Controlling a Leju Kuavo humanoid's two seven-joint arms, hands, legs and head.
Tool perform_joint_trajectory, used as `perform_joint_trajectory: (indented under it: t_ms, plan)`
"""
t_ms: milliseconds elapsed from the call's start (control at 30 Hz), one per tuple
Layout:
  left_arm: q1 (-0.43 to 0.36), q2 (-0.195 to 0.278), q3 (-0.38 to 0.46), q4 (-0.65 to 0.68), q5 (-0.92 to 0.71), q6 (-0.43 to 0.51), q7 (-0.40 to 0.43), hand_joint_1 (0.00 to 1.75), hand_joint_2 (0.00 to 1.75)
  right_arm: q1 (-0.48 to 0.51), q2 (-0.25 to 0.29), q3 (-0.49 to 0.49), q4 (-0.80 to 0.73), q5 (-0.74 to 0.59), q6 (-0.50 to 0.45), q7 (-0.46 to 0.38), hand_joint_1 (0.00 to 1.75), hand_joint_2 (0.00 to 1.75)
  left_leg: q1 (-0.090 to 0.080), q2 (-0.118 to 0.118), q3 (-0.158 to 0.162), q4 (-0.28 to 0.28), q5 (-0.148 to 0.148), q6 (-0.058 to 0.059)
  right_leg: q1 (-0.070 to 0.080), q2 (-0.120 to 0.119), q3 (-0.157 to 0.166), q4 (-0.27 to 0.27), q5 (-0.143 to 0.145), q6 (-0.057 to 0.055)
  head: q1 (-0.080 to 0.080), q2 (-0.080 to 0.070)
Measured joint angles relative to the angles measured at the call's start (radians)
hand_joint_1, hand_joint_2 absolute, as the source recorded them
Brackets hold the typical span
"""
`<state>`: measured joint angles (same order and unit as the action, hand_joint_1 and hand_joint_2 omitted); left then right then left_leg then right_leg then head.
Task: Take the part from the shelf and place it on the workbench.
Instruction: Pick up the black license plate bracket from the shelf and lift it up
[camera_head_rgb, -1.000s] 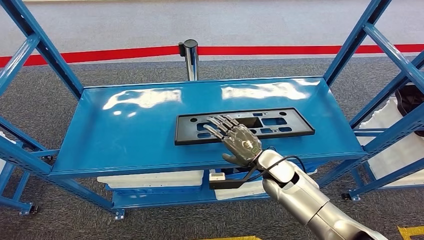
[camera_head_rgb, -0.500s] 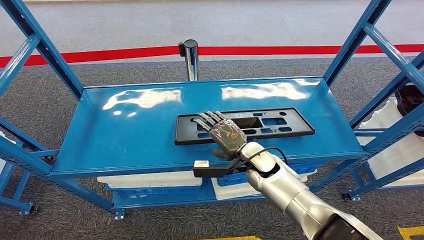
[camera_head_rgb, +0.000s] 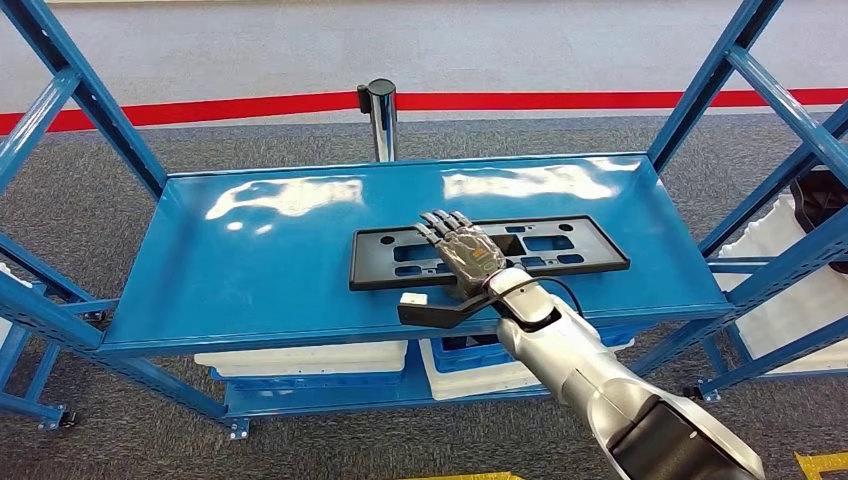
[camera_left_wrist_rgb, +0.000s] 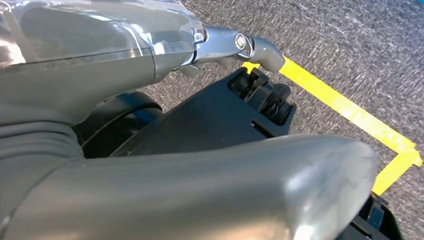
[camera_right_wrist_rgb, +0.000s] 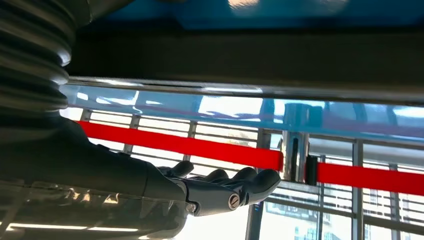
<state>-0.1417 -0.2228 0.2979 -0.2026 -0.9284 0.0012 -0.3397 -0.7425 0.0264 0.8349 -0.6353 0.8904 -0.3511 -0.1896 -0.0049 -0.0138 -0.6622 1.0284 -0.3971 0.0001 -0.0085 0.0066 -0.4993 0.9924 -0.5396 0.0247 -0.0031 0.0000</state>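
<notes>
Reaching for the part (camera_head_rgb: 487, 251) | flat black frame, mid shelf (camera_head_rgb: 250, 260), near front lip | right hand (camera_head_rgb: 466, 259) over it, fingers (camera_head_rgb: 438, 225) spread, holding nothing | looks stiff, light, thin; grab a long edge | left hand (camera_left_wrist_rgb: 200, 190): can't tell

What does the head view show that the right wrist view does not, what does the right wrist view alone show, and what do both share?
Head view alone: the whole blue shelf, with the black perforated part lying flat on it and the right hand over the part's middle, fingers extended. Right wrist view alone: a low, close look past the hand's dark fingers, with window frames behind. Both share: the right hand, the red barrier belt and its chrome post.
</notes>
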Motion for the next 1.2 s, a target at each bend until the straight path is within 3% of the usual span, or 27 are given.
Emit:
perform_joint_trajectory:
  t_ms: [333,400,467,533,567,633,1200]
  plan:
    - [0.0,0.0,-0.005,0.0,0.005,0.001,0.0,0.0,0.0,-0.016,-0.012,-0.02,0.075,0.023,-0.033,0.032,0.04,1.75,0.0,0.0,0.003,0.0,0.0,0.0,0.0,0.0,0.002,0.0,0.0,0.0,0.0,0.0]
    - [0.0,0.0,-0.005,0.0,0.007,0.002,0.0,0.0,0.0,-0.018,-0.017,-0.026,0.084,0.028,-0.038,0.042,0.38,1.75,0.0,0.0,0.004,0.0,0.0,0.0,0.0,0.0,0.004,0.0,0.0,0.0,0.0,0.0]
    - [0.0,0.0,-0.005,0.0,0.008,0.002,-0.001,0.0,0.0,-0.019,-0.022,-0.034,0.092,0.033,-0.042,0.051,1.06,1.75,0.0,0.0,0.005,0.0,0.0,0.0,0.0,0.0,0.005,0.0,0.0,0.0,0.0,0.0]
    - [0.0,0.0,-0.005,0.0,0.01,0.002,-0.001,0.0,0.0,-0.018,-0.027,-0.042,0.1,0.037,-0.046,0.058,1.54,1.75,0.0,0.0,0.005,0.0,0.0,0.0,0.0,0.0,0.005,0.0,0.0,0.0,0.0,0.0]
    - [0.0,0.0,-0.006,0.0,0.01,0.002,-0.001,0.0,0.0,-0.016,-0.03,-0.045,0.104,0.038,-0.047,0.06,1.65,1.75,0.0,0.0,0.005,0.0,0.0,0.0,0.0,0.0,0.005,0.0,0.0,0.0,0.0,0.0]
    - [0.0,0.0,-0.006,0.0,0.01,0.002,-0.001,0.0,0.0,-0.014,-0.036,-0.052,0.11,0.04,-0.048,0.063,1.75,1.75,0.0,0.0,0.005,0.0,0.0,0.0,0.0,0.0,0.005,0.0,0.0,0.0,0.001,0.0]
    - [0.0,0.0,-0.006,0.0,0.013,0.009,-0.001,0.0,0.0,0.0,-0.055,-0.079,0.132,0.039,-0.059,0.053,1.75,1.75,0.0,0.0,0.005,0.0,0.0,0.0,0.0,0.0,0.005,0.0,0.0,0.0,0.0,0.0]
